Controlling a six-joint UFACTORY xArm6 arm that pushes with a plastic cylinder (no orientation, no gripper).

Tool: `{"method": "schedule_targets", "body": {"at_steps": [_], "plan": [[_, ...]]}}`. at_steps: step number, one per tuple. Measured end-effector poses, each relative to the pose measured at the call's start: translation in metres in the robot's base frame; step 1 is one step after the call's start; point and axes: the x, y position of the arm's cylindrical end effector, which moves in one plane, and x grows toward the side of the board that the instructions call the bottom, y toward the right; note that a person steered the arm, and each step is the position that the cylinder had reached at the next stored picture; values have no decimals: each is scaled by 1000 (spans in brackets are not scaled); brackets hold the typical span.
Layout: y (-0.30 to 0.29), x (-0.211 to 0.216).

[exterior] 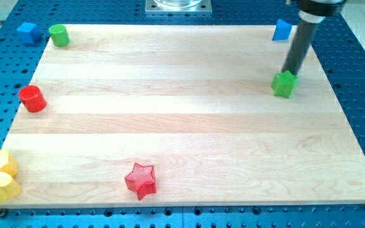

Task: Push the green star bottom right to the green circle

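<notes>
The green star (284, 84) sits on the wooden board at the view's right, in the upper half. The green circle (59, 35), a short cylinder, stands at the board's top left corner. My tip (289, 73) is at the star's top edge, touching it or very close, with the dark rod rising up and to the right out of the view.
A blue block (282, 30) lies near the top right edge, just left of the rod. Another blue block (28, 31) sits off the board at top left. A red cylinder (32, 99) is at the left edge, two yellow blocks (0, 174) at bottom left, a red star (140, 180) at the bottom.
</notes>
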Motion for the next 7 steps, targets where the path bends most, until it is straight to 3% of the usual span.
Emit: {"method": "schedule_targets", "body": {"at_steps": [1, 3, 7], "plan": [[17, 39], [-157, 21], [-168, 21]]}}
